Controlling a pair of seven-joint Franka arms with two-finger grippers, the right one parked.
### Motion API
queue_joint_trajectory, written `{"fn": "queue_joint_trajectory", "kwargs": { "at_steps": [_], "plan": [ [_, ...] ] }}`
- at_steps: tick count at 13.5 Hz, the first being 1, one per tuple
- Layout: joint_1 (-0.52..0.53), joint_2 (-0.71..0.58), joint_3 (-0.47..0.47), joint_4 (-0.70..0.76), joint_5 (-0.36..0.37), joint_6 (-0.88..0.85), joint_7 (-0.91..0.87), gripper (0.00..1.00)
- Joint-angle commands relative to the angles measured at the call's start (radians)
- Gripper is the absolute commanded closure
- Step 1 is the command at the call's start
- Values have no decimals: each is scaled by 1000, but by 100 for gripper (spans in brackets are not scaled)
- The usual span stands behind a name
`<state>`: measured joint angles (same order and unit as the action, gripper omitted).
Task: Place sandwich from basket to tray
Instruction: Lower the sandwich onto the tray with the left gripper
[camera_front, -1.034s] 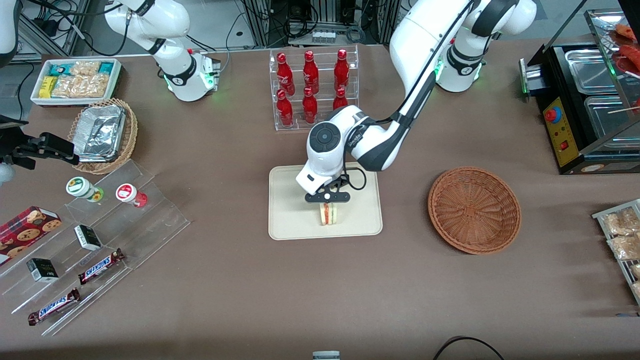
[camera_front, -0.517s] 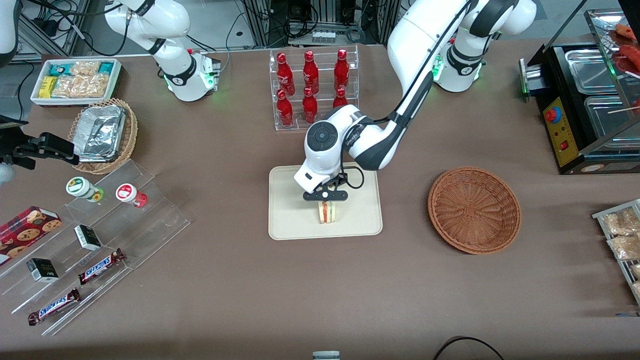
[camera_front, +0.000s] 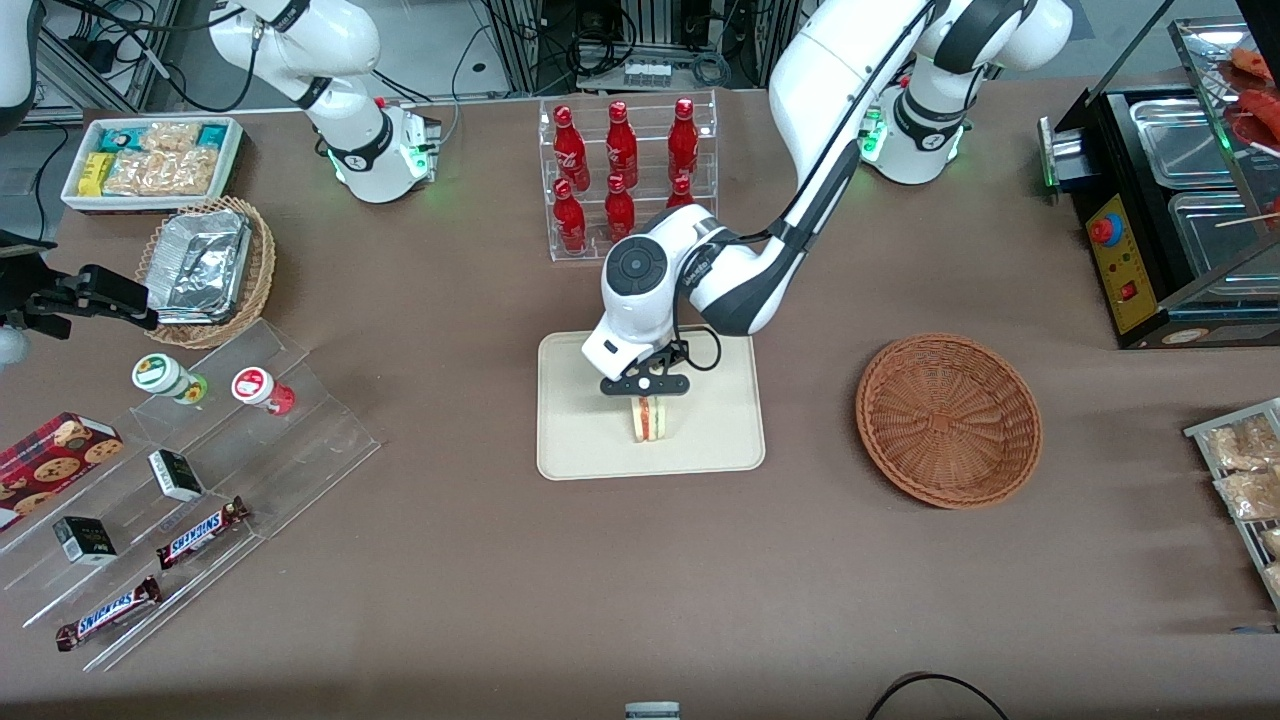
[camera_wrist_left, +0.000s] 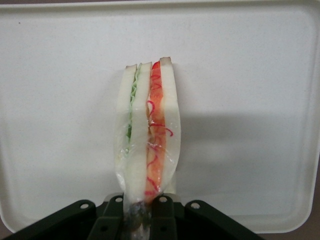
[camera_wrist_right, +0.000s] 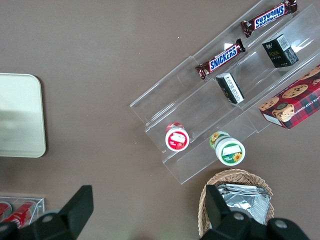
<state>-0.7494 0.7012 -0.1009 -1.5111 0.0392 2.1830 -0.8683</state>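
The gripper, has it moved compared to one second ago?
Yes. The gripper, shut on the sandwich, has shifted slightly farther from the front camera over the tray, toward the bottle rack.

front view: high, looking down over the whole table, tray (camera_front: 580, 440) central
left wrist view: close above that tray (camera_wrist_left: 60, 75), gripper (camera_wrist_left: 142, 220) at its edge
right wrist view: looking down, tray (camera_wrist_right: 20, 115) corner shared

Hidden and cut-off parts around the sandwich on the tray

In the front view, the gripper (camera_front: 645, 392) covers the sandwich's (camera_front: 650, 419) upper end. In the left wrist view, the sandwich (camera_wrist_left: 146, 135) vanishes between the fingers (camera_wrist_left: 163, 220), and the picture's edge crops the tray (camera_wrist_left: 250, 75). The right wrist view shows only one rounded tray (camera_wrist_right: 20, 115) end.
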Motion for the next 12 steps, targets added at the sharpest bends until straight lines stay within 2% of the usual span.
{"fn": "queue_joint_trajectory", "kwargs": {
  "at_steps": [1,2,4,5,6,7,12],
  "plan": [
    [-16,18,10,23,2,3,-35,100],
    [-16,20,10,25,4,3,-46,92],
    [-16,27,10,26,4,3,-47,54],
    [-16,27,12,26,4,3,-47,33],
    [-16,27,12,28,4,3,-47,8],
    [-16,27,12,29,4,3,-47,0],
    [-15,-17,15,35,5,-17,-61,0]
  ]
}}
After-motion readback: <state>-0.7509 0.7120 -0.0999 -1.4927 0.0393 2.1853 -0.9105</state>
